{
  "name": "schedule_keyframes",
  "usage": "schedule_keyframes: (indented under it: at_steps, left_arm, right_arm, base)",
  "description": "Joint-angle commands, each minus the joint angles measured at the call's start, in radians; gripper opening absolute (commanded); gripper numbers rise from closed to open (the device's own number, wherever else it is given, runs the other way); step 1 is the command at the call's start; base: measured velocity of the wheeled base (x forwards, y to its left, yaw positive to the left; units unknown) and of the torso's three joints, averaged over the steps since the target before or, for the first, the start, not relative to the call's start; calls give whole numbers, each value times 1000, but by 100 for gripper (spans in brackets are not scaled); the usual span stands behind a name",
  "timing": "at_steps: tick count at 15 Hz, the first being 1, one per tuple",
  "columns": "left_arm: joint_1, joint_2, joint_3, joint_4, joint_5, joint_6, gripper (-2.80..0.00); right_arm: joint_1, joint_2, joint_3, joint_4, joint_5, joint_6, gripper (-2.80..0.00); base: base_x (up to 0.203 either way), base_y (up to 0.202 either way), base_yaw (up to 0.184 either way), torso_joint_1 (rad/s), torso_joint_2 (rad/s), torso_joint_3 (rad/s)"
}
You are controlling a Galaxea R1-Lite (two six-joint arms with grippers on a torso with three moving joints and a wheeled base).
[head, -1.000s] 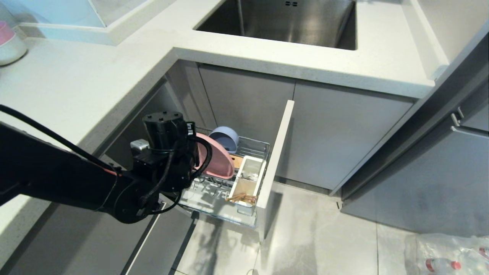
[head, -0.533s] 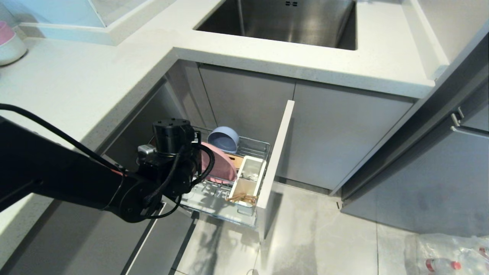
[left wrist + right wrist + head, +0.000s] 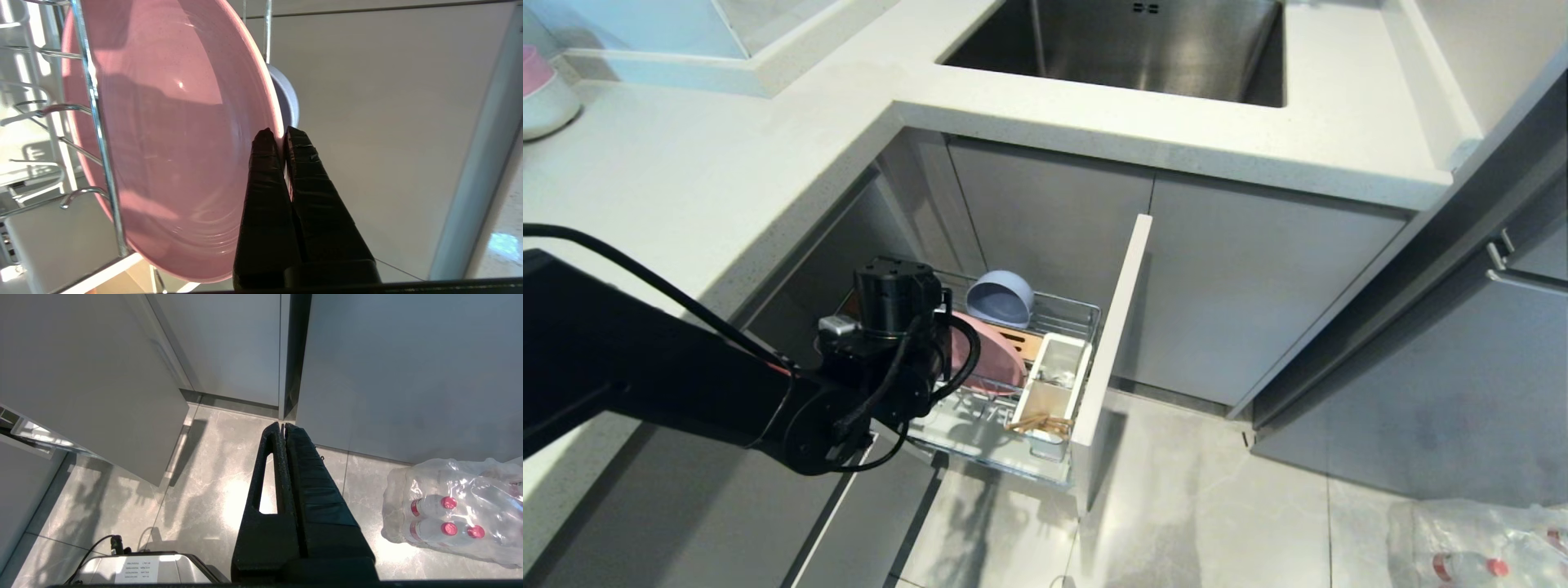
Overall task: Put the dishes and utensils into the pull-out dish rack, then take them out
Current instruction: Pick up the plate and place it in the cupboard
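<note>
Left wrist view: left gripper (image 3: 282, 136) clamped tight on rim of round matte pink plate (image 3: 171, 134), standing upright in chrome wire pull-out dish rack (image 3: 1058, 306). Right gripper (image 3: 282, 426) pinched together over floor, holding nothing.

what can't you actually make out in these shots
- Head view: the left gripper is hidden behind the arm's own wrist; only the left wrist view shows it clamped on the pink plate rim.
- Blue bowl: mostly hidden by the plate in the left wrist view.
- Spoon: contents of the white caddy are too small to tell.
</note>
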State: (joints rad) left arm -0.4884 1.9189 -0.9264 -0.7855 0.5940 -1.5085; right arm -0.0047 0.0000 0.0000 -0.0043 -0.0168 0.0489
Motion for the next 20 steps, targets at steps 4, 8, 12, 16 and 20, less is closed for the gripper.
schedule_keyframes:
  at_steps: [4,8,12,16,20]
  left_arm:
    - [3,22,0,-4,4,-9,-280]
    - [8,32,-2,9,3,-10,-280]
    - [10,31,-2,9,4,-10,-280]
    - [8,28,-5,9,4,-6,0]
    - [8,22,-8,9,6,-2,0]
  right_arm:
    - [0,2,0,0,0,0,-280]
    - [0,2,0,0,0,0,-280]
    - [0,2,0,0,0,0,-280]
    - [0,2,0,0,0,0,-280]
    - [0,2,0,0,0,0,-280]
  base:
    - [0,0,0,0,0,0]
    - [0,0,0,0,0,0]
    - [0,0,0,0,0,0]
    - [0,0,0,0,0,0]
    - [0,0,0,0,0,0]
